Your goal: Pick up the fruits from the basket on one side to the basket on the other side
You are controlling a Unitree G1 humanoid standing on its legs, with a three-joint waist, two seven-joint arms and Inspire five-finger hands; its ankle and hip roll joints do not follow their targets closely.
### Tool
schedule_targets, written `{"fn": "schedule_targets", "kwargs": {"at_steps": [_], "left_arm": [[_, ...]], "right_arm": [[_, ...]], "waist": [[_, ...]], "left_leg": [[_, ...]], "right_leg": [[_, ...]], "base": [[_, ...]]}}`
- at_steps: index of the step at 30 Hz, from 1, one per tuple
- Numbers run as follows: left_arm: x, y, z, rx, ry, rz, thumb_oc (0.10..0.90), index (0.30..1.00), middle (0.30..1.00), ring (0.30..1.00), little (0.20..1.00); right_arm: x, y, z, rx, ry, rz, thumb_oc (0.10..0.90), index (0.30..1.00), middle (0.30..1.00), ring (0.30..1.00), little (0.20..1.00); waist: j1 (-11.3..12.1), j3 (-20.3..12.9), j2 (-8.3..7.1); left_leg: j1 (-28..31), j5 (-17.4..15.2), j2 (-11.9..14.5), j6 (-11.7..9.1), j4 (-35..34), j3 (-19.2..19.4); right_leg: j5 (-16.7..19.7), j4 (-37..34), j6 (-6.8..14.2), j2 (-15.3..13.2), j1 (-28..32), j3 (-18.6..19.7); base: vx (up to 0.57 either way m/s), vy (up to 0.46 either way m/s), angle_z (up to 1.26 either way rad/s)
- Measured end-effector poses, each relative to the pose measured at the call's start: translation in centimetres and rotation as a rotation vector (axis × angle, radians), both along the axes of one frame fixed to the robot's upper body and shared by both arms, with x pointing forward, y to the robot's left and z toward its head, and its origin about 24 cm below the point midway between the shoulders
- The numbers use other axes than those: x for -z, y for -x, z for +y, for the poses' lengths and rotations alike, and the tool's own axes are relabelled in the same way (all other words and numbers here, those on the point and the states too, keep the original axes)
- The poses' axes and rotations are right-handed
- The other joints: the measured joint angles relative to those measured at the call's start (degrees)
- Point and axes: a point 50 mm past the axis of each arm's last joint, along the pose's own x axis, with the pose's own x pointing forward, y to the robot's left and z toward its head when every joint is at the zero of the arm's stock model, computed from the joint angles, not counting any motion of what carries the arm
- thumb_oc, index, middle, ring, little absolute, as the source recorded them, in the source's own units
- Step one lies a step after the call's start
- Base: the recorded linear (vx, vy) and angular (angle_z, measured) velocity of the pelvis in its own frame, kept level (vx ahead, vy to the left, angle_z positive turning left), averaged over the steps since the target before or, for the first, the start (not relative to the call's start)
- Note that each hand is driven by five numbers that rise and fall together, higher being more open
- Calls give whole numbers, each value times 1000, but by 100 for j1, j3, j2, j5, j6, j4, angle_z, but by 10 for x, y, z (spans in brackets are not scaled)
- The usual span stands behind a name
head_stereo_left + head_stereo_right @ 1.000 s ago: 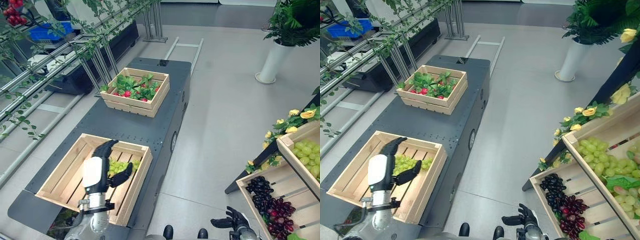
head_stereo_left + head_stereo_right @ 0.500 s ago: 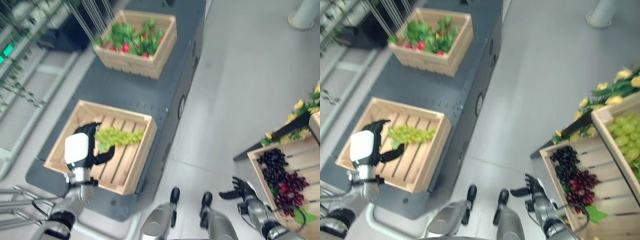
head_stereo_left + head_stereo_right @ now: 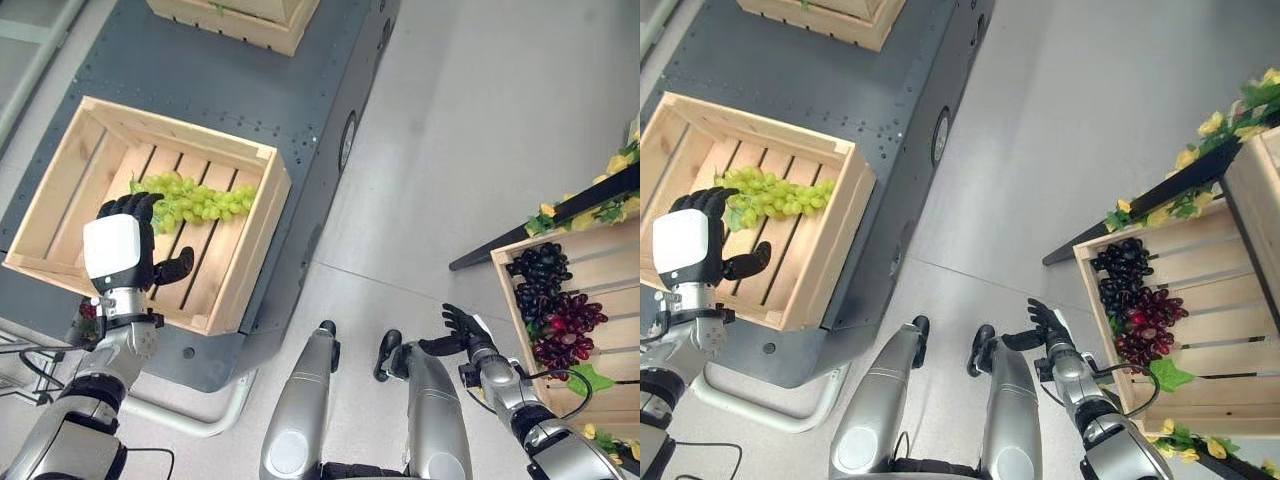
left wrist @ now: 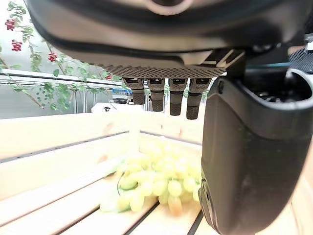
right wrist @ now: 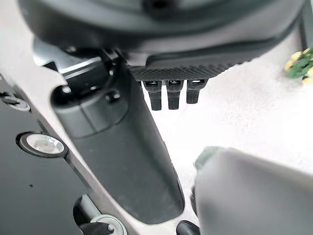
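A bunch of green grapes [image 3: 195, 200] lies on the slats of the wooden crate [image 3: 255, 240] on the dark cart. My left hand [image 3: 122, 252], with its white back cover, hovers over the crate's near half. Its fingers [image 4: 164, 95] are relaxed and empty, reaching just to the bunch's end, while the green grapes [image 4: 156, 183] rest loose beyond them. My right hand [image 3: 460, 330] hangs low on the right with spread fingers, short of the shelf crate of dark grapes [image 3: 555, 305].
A second wooden crate [image 3: 235, 15] stands farther along the dark cart [image 3: 330, 90]. The slanted shelf [image 3: 600, 255] on the right carries yellow flowers and leaves along its edge. Grey floor lies between cart and shelf.
The whole view has swung downward. My left hand has come down toward the green grapes at the crate's near side, and the bunch stays on the slats.
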Motion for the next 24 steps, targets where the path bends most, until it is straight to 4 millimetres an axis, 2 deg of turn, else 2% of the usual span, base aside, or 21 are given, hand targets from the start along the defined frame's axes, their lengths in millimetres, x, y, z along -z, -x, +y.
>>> {"fn": "schedule_targets", "kwargs": {"at_steps": [5,8,17,24], "left_arm": [[-17,-10,3,-33,9,-40,800,900,900,900,900],[-36,-18,5,-39,-58,-47,800,900,900,900,900],[-93,-43,-5,0,-181,-129,800,900,900,900,900],[-101,-48,-7,16,-284,-94,800,900,900,900,900]], "right_arm": [[-3,-4,-1,1,6,-10,800,900,900,900,900],[-6,-8,-2,3,11,-16,800,900,900,900,900],[-15,-18,4,-25,17,-45,800,900,900,900,900],[-21,-25,7,-46,5,-77,800,900,900,900,900]], "waist": [[-7,23,-61],[-29,36,-137],[-55,34,-360],[-203,30,-421]], "left_leg": [[-366,-17,74,-20,226,-17],[-645,-17,102,-30,368,-56],[-1122,-25,174,-37,530,-147],[-1190,-65,208,11,553,-146]], "right_leg": [[-16,168,-39,21,-310,-65],[-33,277,-63,20,-543,-129],[-33,303,-95,69,-852,-281],[-13,221,-76,76,-854,-323]], "base": [[-57,10,5],[-26,19,7],[-31,-8,8],[-5,9,1]]}}
